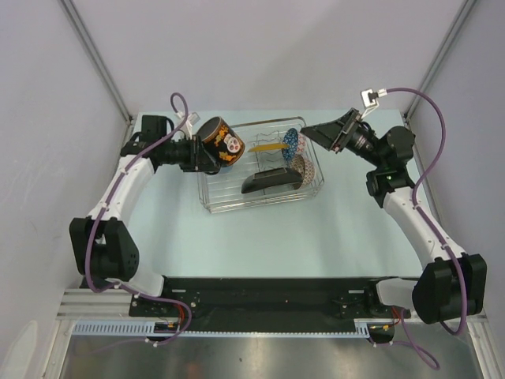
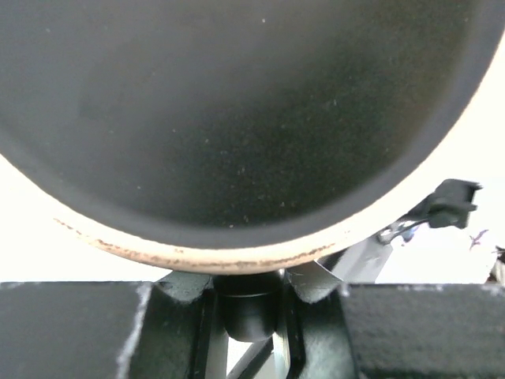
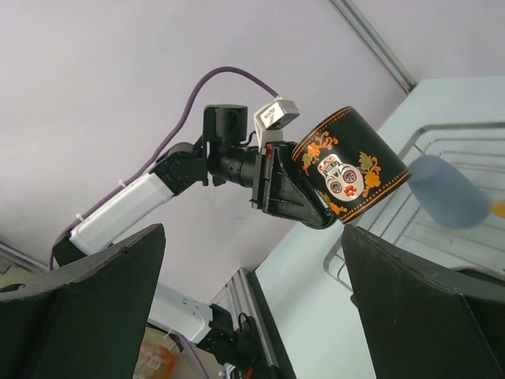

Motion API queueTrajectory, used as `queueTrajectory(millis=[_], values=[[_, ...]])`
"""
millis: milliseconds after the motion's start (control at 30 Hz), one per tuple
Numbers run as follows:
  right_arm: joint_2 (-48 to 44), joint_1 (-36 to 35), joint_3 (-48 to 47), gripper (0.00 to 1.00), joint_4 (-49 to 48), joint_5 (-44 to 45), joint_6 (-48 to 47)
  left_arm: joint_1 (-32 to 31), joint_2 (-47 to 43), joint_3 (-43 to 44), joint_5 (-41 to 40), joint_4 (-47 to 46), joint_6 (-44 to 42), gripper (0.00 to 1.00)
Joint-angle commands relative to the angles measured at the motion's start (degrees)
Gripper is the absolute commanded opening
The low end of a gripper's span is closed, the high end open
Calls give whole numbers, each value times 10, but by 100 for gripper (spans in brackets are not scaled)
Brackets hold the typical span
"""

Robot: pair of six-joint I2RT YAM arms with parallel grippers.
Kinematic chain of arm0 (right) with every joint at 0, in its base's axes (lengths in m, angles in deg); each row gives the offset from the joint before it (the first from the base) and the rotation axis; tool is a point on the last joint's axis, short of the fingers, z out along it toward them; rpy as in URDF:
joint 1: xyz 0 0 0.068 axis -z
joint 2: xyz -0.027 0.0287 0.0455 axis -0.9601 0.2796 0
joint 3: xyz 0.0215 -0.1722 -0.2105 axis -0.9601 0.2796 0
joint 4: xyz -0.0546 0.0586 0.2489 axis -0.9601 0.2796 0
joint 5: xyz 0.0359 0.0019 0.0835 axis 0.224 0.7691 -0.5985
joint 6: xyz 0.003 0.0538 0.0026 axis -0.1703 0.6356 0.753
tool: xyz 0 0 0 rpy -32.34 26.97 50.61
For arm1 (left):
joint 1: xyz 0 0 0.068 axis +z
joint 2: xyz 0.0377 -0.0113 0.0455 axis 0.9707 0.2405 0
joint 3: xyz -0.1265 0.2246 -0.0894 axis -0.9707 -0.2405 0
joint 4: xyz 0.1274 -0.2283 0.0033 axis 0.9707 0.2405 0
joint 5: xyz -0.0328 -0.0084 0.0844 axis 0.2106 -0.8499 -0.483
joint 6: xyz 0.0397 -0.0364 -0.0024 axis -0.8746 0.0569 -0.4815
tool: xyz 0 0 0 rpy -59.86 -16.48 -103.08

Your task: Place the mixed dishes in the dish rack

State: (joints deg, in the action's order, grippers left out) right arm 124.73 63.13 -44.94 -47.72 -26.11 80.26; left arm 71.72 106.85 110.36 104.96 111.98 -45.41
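Clamping the mug (image 1: 222,140) by its handle, the left gripper (image 1: 205,152) holds it tipped on its side in the air, over the upper left corner of the dish rack (image 1: 260,208) at the frame's centre. In the left wrist view the mug's dark inside and rim fill the upper part. Its handle is in sight below, between the fingers.

At upper right, the right gripper (image 1: 317,131) hangs empty beside the rack's far corner, its fingers (image 3: 87,308) spread wide.

The rack already carries the black plate (image 1: 268,181), the yellow plate (image 1: 272,146), the blue bowl (image 1: 293,140) and the speckled bowl (image 1: 302,167), crowded toward its right half.

The danger looks plain enough. A heavy mug pinched by its handle and slanted could twist or slide out of the grip and fall onto the wires or the pale table (image 1: 347,237). Lowered too far right, it could knock the standing plates. Brought in too low, it could catch on the rack's rim and drag the basket.
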Motion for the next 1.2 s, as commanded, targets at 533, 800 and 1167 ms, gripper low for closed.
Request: queueTrajectory(millis=[533,800,1167], values=[[-29,24,45,100,45,-10,-20,-45,-64,-105,-166,-169,-155,0],[-47,36,48,100,72,-13,-30,-59,-42,-126,-195,-205,-139,1],[-44,43,52,100,83,-14,-33,-80,-27,-127,-190,-200,-148,0]])
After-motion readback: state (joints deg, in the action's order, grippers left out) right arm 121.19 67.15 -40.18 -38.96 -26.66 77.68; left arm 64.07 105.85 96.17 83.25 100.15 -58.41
